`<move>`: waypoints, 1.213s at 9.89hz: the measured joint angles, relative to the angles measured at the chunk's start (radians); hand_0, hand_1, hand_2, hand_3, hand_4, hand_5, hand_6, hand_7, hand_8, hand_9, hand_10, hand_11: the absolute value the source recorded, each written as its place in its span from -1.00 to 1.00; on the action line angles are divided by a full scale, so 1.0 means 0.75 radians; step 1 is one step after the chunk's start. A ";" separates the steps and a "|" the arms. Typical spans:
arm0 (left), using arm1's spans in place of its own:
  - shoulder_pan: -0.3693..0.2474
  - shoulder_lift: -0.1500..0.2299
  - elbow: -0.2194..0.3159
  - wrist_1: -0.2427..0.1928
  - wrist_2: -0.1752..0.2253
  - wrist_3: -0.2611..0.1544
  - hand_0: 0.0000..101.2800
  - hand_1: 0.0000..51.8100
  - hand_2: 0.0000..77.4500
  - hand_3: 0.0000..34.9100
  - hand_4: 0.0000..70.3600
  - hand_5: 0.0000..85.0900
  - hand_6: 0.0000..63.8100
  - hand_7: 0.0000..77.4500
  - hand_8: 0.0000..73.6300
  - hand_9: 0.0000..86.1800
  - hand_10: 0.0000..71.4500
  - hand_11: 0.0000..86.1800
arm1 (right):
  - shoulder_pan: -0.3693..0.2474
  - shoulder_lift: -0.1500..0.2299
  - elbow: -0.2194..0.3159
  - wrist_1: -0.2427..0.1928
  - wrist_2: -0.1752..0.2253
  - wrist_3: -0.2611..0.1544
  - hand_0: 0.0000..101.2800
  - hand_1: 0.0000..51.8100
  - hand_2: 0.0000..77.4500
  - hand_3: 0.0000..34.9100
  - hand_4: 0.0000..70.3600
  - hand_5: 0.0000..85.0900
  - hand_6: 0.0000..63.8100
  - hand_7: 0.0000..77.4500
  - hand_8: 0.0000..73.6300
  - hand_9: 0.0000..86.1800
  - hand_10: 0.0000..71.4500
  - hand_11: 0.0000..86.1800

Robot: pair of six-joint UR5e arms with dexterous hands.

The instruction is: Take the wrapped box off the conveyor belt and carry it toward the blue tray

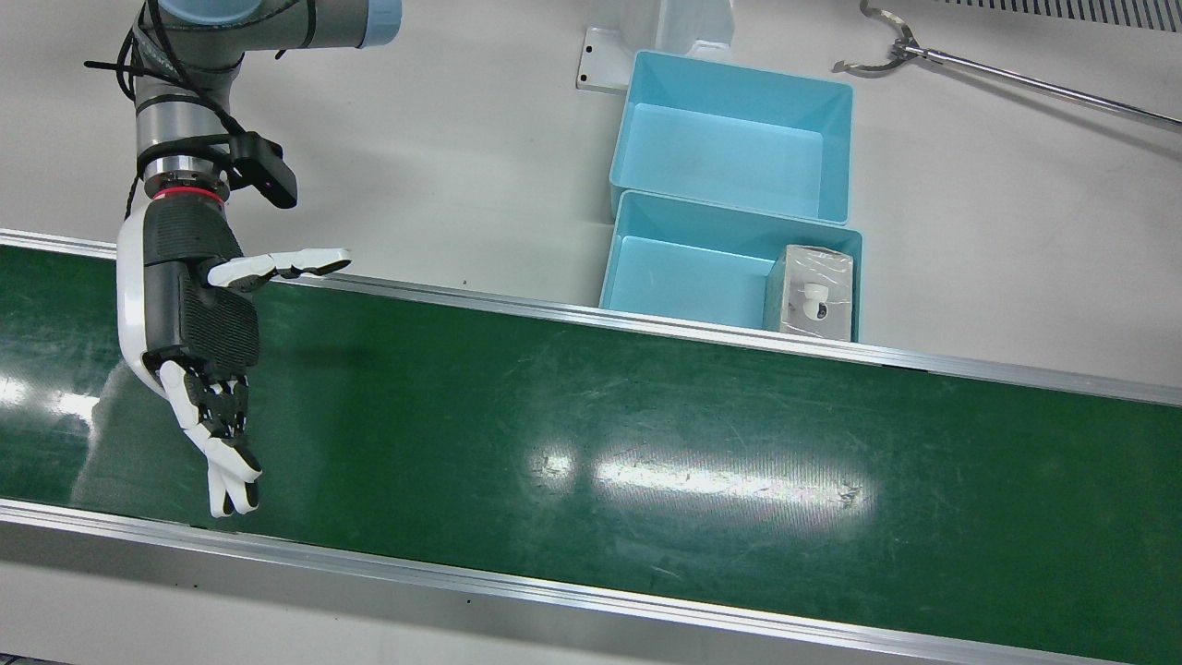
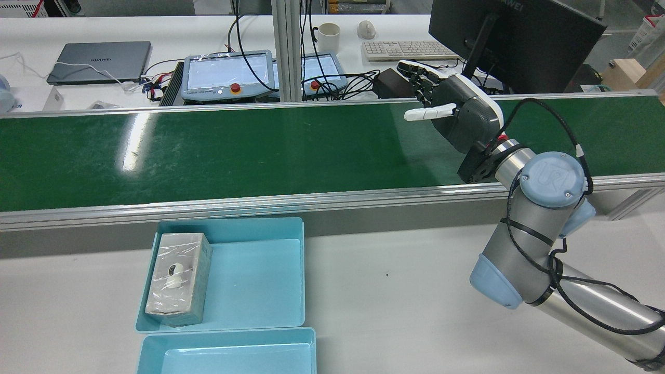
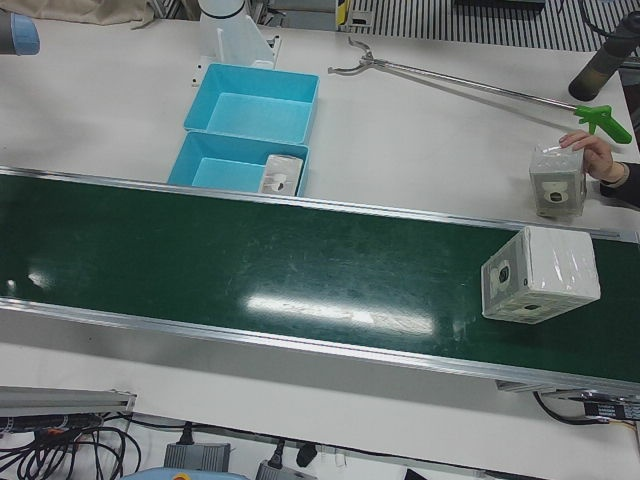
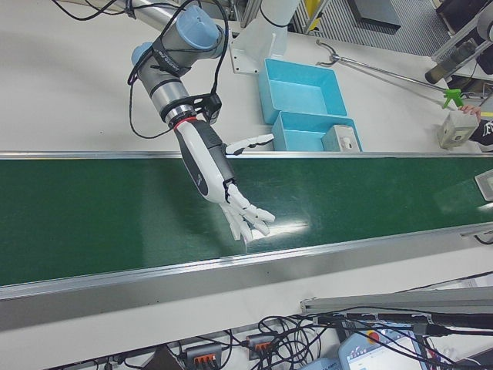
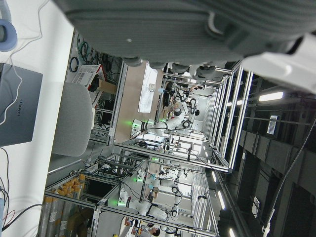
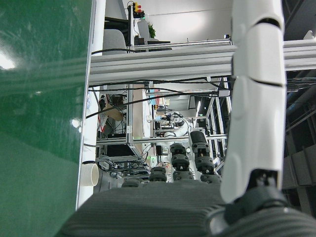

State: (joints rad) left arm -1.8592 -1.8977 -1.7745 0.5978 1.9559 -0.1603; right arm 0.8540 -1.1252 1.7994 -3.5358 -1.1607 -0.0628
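Observation:
A white wrapped box (image 3: 540,273) lies on the green conveyor belt (image 1: 646,443) at its far right end in the left-front view. My right hand (image 1: 199,342) hovers open over the other end of the belt, fingers spread and palm empty, far from that box; it also shows in the rear view (image 2: 457,111) and the right-front view (image 4: 219,173). Two blue trays (image 1: 683,268) stand side by side behind the belt. The nearer tray holds another wrapped box (image 1: 814,294). My left hand (image 5: 163,29) shows only in its own view, as a dark palm with nothing in it.
A person's hand (image 3: 592,152) rests on a third wrapped box (image 3: 557,182) on the white table beyond the belt. A long metal grabber with a green handle (image 3: 480,85) lies to the right of the trays. Across the belt in the rear view stand teach pendants (image 2: 228,75), a keyboard and a monitor.

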 joint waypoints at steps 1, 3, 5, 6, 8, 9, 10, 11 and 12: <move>0.000 0.000 0.000 0.000 0.000 0.000 -1.00 -1.00 -0.97 -1.00 -1.00 -0.97 -0.98 -0.99 -0.99 -1.00 -1.00 -0.99 | 0.000 0.000 0.000 0.000 0.000 0.000 -0.05 -0.41 -0.77 -1.00 -0.74 -0.62 -0.90 -0.93 -0.97 -0.90 -1.00 -0.99; 0.000 0.000 0.000 0.000 0.000 0.000 -1.00 -1.00 -0.99 -1.00 -1.00 -0.97 -0.98 -0.99 -0.99 -1.00 -0.98 -0.99 | -0.001 0.001 0.000 0.000 -0.001 0.000 -0.05 -0.41 -0.77 -1.00 -0.71 -0.62 -0.90 -0.93 -0.97 -0.90 -1.00 -0.99; 0.000 0.000 0.000 0.000 0.000 0.000 -1.00 -1.00 -0.97 -1.00 -1.00 -0.97 -0.98 -0.99 -0.99 -1.00 -0.98 -0.99 | -0.001 0.001 0.000 0.000 -0.001 0.000 -0.06 -0.41 -0.77 -1.00 -0.71 -0.62 -0.90 -0.93 -0.97 -0.90 -1.00 -0.99; 0.000 0.000 0.000 0.000 0.000 0.000 -1.00 -1.00 -0.99 -1.00 -1.00 -0.97 -0.98 -0.99 -0.99 -0.99 -0.98 -0.99 | -0.002 0.001 0.000 0.000 -0.001 0.000 -0.06 -0.41 -0.77 -1.00 -0.71 -0.62 -0.90 -0.93 -0.97 -0.90 -1.00 -0.99; 0.000 0.000 0.000 0.000 0.000 0.000 -1.00 -1.00 -0.99 -1.00 -1.00 -0.97 -0.98 -0.99 -0.99 -1.00 -0.98 -0.99 | -0.004 0.001 0.000 0.000 0.001 -0.002 -0.06 -0.43 -0.77 -1.00 -0.71 -0.62 -0.90 -0.93 -0.97 -0.90 -1.00 -0.99; 0.000 0.000 0.000 0.000 0.000 0.000 -1.00 -1.00 -0.99 -1.00 -1.00 -0.97 -0.98 -0.99 -0.99 -1.00 -1.00 -0.99 | -0.005 0.001 0.000 0.000 0.001 -0.002 -0.06 -0.43 -0.77 -1.00 -0.71 -0.62 -0.90 -0.93 -0.97 -0.90 -1.00 -0.99; 0.000 0.000 0.000 0.000 0.000 0.000 -1.00 -1.00 -0.99 -1.00 -1.00 -0.97 -0.98 -0.99 -0.99 -0.99 -0.98 -0.99 | -0.006 0.002 0.000 0.000 0.001 -0.002 -0.05 -0.43 -0.77 -1.00 -0.71 -0.60 -0.90 -0.93 -0.97 -0.89 -1.00 -0.99; 0.000 0.000 0.000 0.000 0.000 0.000 -1.00 -1.00 -0.97 -1.00 -1.00 -0.97 -0.98 -0.99 -0.99 -0.99 -0.98 -0.99 | -0.007 0.002 0.000 0.000 0.001 -0.002 -0.05 -0.43 -0.77 -1.00 -0.71 -0.60 -0.90 -0.93 -0.97 -0.89 -1.00 -0.99; 0.000 0.000 0.000 0.000 0.000 0.000 -1.00 -1.00 -0.97 -1.00 -1.00 -0.97 -0.98 -0.99 -0.99 -0.99 -1.00 -0.99 | -0.007 0.003 0.000 0.000 0.001 -0.002 -0.05 -0.43 -0.77 -1.00 -0.71 -0.60 -0.88 -0.92 -0.97 -0.89 -1.00 -0.99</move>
State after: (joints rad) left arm -1.8592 -1.8977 -1.7745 0.5978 1.9559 -0.1603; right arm 0.8487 -1.1232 1.7990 -3.5358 -1.1597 -0.0645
